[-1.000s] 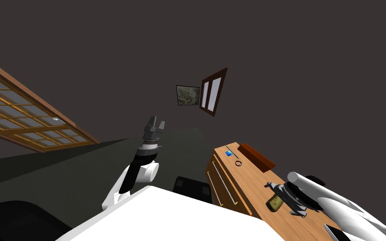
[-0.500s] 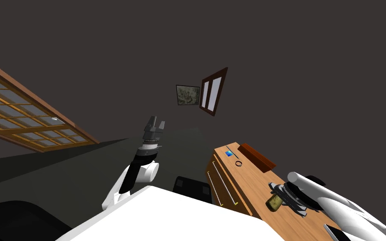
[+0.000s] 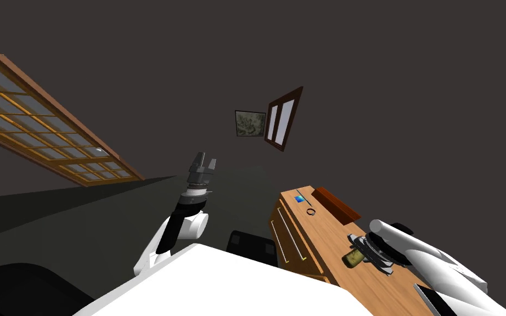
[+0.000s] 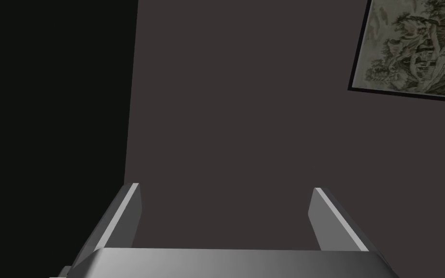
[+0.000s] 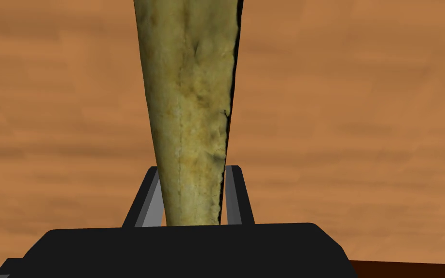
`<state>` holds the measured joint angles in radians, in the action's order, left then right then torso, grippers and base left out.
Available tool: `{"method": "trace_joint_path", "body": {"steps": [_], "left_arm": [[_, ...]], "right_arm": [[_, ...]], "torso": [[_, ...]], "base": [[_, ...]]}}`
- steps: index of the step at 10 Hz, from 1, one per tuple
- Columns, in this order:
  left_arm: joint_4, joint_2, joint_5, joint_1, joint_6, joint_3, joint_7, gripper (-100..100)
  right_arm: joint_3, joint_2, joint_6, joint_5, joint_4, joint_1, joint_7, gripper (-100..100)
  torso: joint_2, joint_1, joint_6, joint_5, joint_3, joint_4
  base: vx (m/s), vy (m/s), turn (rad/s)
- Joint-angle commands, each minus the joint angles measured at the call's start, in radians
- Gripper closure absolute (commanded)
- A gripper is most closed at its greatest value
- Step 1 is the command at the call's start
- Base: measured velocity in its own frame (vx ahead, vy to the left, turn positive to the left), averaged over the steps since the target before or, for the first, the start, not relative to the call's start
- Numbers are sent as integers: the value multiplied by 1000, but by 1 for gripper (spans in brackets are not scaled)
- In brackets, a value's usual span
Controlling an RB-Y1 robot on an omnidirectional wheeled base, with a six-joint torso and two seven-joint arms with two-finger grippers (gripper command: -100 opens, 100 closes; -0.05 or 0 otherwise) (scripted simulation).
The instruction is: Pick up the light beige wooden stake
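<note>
The light beige stake point(image 5: 190, 106), mottled and tapering, runs out from between the fingers of my right gripper point(image 5: 193, 169), which press its narrow end from both sides. Under it lies the brown wooden dresser top point(image 5: 361, 120). From the head, the stake point(image 3: 352, 258) pokes out of my right gripper point(image 3: 359, 252) over the dresser top point(image 3: 329, 236) at my right. Whether it touches the wood I cannot tell. My left gripper point(image 3: 205, 161) is raised in front of me, fingers open point(image 4: 224, 189) and holding nothing.
Further along the dresser are a dark red-brown box point(image 3: 337, 206), a small ring point(image 3: 311, 212) and a blue item point(image 3: 299, 199). A dark flat thing point(image 3: 432, 299) lies near my right forearm. The dark square object point(image 3: 253, 247) beside the dresser is part of my own base.
My right gripper has closed onto the stake, and hand and stake have shifted a little up and away across the dresser top. My head camera has turned slightly. The left arm is still.
</note>
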<state>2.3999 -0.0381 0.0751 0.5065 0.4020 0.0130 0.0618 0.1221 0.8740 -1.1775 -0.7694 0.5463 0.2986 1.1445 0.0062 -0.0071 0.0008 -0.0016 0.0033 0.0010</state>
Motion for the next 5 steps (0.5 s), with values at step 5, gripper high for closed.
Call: {"method": "trace_joint_path", "body": {"steps": [5], "left_arm": [[0,0,0,0,0,0,0,0]], "right_arm": [[-54,-13,-43,18,27,56,-136,100]], "torso": [[-3,4,-1,1,-1,0]], "base": [[-96,-41,112]]}}
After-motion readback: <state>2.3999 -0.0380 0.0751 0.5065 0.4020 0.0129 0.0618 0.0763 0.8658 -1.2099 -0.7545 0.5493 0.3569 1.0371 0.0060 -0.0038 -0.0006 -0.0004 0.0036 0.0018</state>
